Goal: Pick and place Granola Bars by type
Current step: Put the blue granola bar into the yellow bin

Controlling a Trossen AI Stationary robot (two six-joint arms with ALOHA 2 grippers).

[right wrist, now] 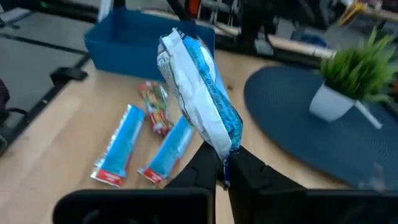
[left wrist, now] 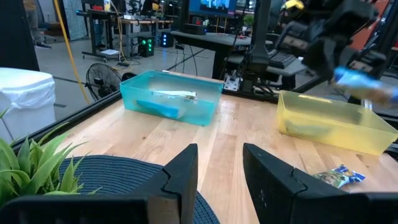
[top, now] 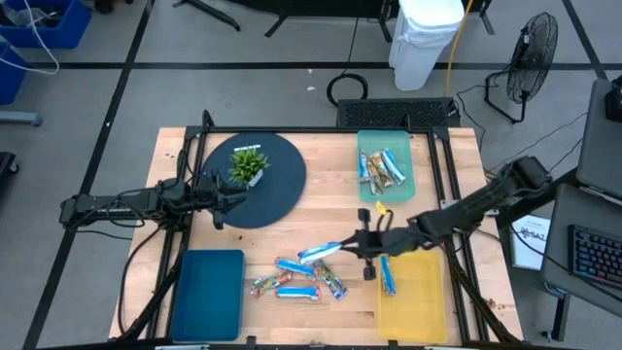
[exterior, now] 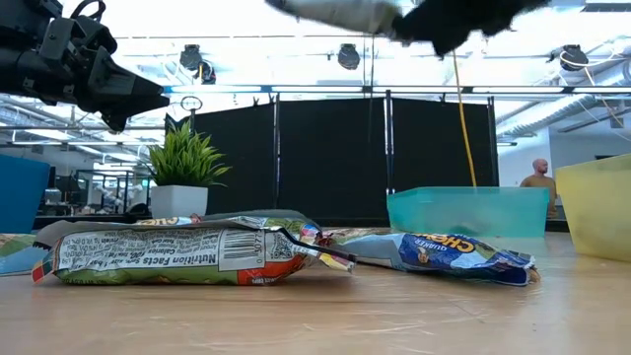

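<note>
Several granola bars [top: 301, 280] in blue-white and multicoloured wrappers lie loose on the wooden table near its front edge. My right gripper [top: 346, 246] hangs above them, shut on one blue-and-white bar [right wrist: 199, 87]. More bars lie in the teal tray [top: 362, 185] at the far right. One blue bar [top: 387, 275] lies in the yellow tray [top: 418, 306]. My left gripper [left wrist: 217, 168] waits open and level over the dark round mat [top: 282, 190], touching nothing. My right gripper pinches the blue-and-white bar by one crimped end [right wrist: 227, 148] between its two fingers [right wrist: 250, 169]. The rest of the bar sticks out beyond the fingertips, toward the table's left. The bar is lifted clear of the table and of the other bars.
A blue tray [top: 207, 292] stands at the front left. A small potted plant [top: 248, 165] sits on the round mat. A black frame [top: 447, 165] runs along the table's far and right sides.
</note>
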